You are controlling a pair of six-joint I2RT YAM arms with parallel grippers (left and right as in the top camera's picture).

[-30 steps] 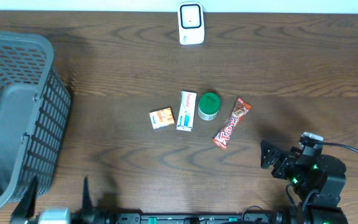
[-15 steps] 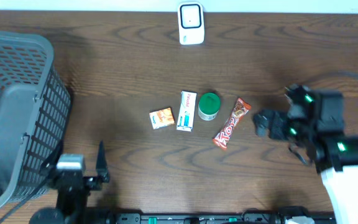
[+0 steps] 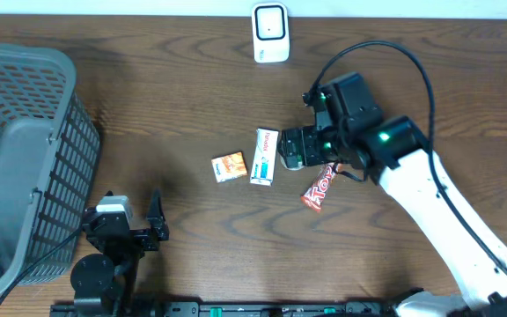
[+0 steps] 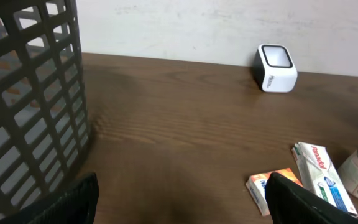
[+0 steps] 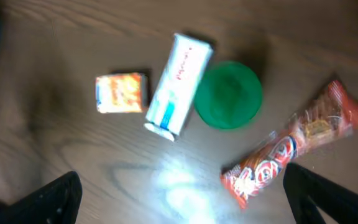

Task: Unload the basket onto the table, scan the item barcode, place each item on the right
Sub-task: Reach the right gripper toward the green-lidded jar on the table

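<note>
Four items lie mid-table: a small orange box, a white and teal carton, a green-lidded jar and a red candy bar. The white scanner stands at the table's far edge. My right gripper hovers open over the jar and the candy bar, holding nothing. Down at the front left, my left gripper is open and empty, well short of the orange box.
A large grey mesh basket fills the left side of the table. The right arm's white link stretches from the lower right corner toward the items.
My right arm has swung from the table's lower right up and left until its gripper is over the items. The left gripper has shifted a little to the right.
</note>
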